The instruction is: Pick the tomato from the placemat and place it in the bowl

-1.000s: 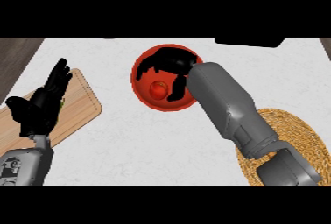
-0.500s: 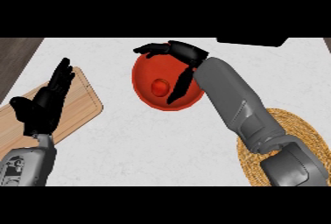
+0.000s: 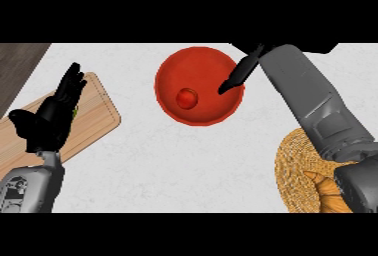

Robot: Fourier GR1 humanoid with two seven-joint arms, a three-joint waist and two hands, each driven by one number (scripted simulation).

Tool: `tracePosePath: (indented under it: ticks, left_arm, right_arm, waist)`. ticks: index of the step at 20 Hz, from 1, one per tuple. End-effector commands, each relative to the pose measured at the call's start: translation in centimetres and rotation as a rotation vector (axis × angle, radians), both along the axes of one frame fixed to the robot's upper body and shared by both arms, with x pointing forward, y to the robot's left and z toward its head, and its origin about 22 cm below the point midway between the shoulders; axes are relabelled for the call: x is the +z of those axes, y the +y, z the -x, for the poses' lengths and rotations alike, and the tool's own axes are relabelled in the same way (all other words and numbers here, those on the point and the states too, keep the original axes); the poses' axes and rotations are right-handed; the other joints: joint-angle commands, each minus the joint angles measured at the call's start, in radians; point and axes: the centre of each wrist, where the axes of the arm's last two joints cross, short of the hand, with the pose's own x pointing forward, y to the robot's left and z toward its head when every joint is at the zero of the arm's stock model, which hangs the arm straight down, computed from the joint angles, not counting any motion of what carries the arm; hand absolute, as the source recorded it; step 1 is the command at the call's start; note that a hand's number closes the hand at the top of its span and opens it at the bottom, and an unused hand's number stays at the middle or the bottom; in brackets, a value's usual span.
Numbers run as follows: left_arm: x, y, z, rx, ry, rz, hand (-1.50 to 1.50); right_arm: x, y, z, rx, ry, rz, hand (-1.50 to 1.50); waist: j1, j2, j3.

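A red tomato [image 3: 187,98] lies inside the red bowl [image 3: 203,65] at the upper middle of the counter. My right hand [image 3: 241,74] hangs over the bowl's right rim, fingers straight and holding nothing; most of it is cut off by the view's top edge. The woven placemat [image 3: 299,165] sits at the lower right, partly behind my right forearm. At the left, my left hand [image 3: 53,114] rests open with fingers up.
A wooden cutting board [image 3: 96,115] lies under and behind my left hand at the left edge. A brown croissant-like item [image 3: 328,192] lies on the placemat. A dark strip of counter edge [image 3: 18,62] shows at the upper left.
My right hand has let go of the tomato and pulled up and to the right, away from the bowl's middle. The tomato now lies uncovered in the bowl. The left hand stayed put.
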Motion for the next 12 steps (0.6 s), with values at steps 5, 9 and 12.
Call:
tracePosePath:
  ticks: [5,9,12]
  left_arm:
    - [0.9,-0.9,-0.4,-0.022,-0.024,0.011,0.00]
    - [0.7,-0.4,-0.3,-0.030,-0.021,0.002,0.00]
    - [0.8,-0.9,-0.3,-0.030,-0.031,-0.002,0.00]
  right_arm:
    - [1.6,-6.3,-0.3,0.079,0.107,-0.107,-1.50]
    - [2.3,-7.4,-0.4,0.081,0.111,-0.142,-1.50]
    - [2.2,-7.2,-0.4,0.096,0.132,-0.188,-1.50]
  waist:
    - [0.018,0.018,0.005]
    - [0.032,0.027,0.006]
    - [0.034,0.022,0.006]
